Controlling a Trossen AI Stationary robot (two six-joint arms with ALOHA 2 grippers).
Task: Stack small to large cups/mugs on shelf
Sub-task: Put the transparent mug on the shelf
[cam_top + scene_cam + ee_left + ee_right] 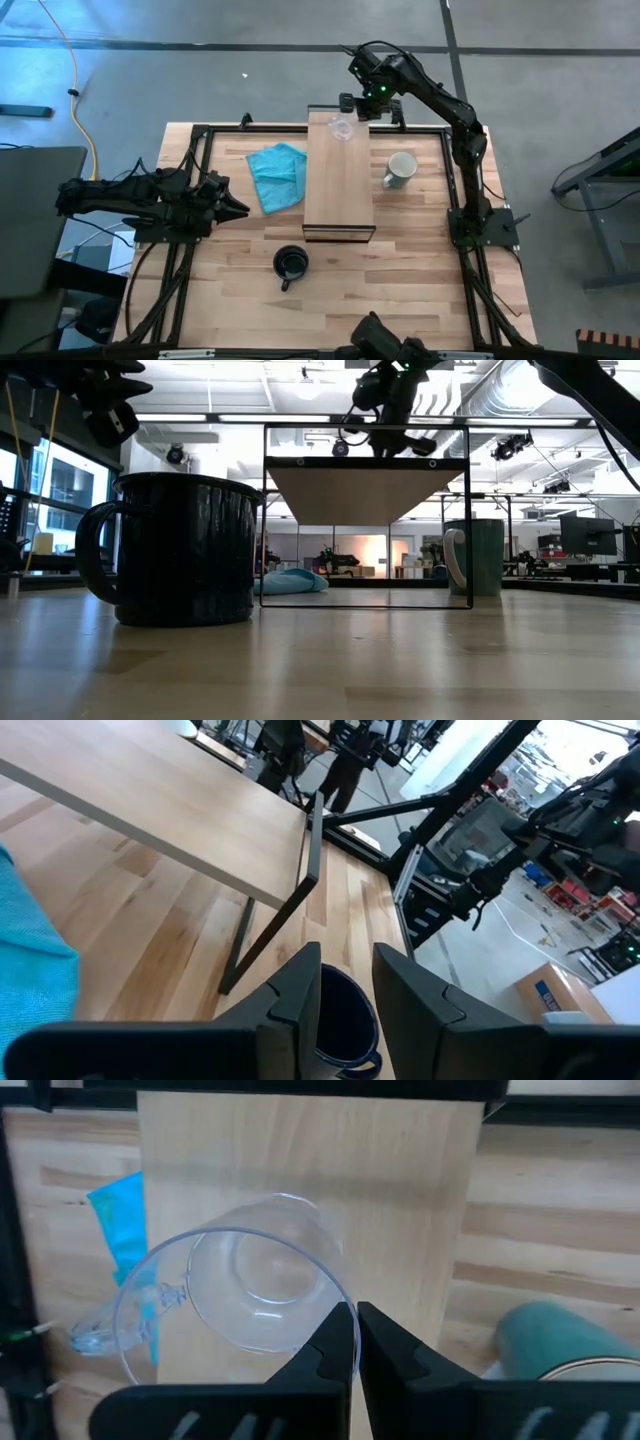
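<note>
While your right arm reaches over the far end of the shelf (338, 175), its right pincer (370, 103) hangs just above that end with the fingers pressed together, holding the clear glass cup by its rim. You can see the clear glass cup (342, 127) standing on the shelf's far end, held by those closed fingertips; the right wrist view looks down into the cup's open mouth (235, 1295), with the fingertips at its rim.

Your left arm waits at the left side of the worktop (420, 290), its left pincer (240, 209) pointing toward the shelf. The fingers (300, 995) stand a narrow way apart with nothing between them.

Your black mug (290, 264) sits on the worktop near the front, just off the shelf's near end and a little to its left, handle toward the near edge. Your green mug (401, 167) stands on the worktop to the right of the shelf, close beside it, handle turned toward the near left. A teal cloth (277, 175) lies crumpled on the worktop against the shelf's left side, toward the far end.
</note>
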